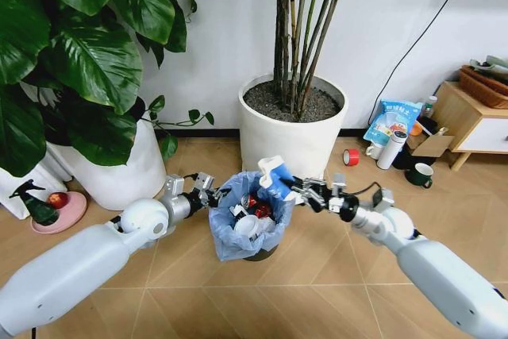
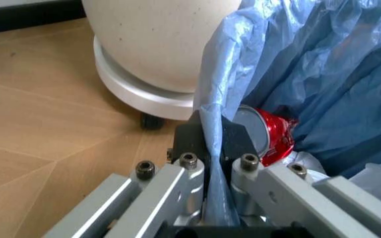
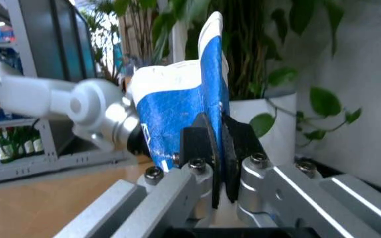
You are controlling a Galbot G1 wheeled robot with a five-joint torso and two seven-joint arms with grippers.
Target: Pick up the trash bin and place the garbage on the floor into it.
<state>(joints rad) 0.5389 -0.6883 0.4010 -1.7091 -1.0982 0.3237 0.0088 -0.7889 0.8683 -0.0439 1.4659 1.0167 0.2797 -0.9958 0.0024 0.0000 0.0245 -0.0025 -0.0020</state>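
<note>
2 white plant pots [image 1: 292, 129], green mug [image 1: 420, 174]

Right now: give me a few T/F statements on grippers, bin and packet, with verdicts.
1. The left gripper is shut on the light-blue liner of the trash bin. True.
2. The right gripper is open. False: it is shut on the blue-white packet.
3. The packet is held above the bin's mouth. True.
4. The bin holds nothing. False: a red-white can and white paper wads lie inside.
5. The bin stands behind the white plant pot. False: it is in front of it.
</note>
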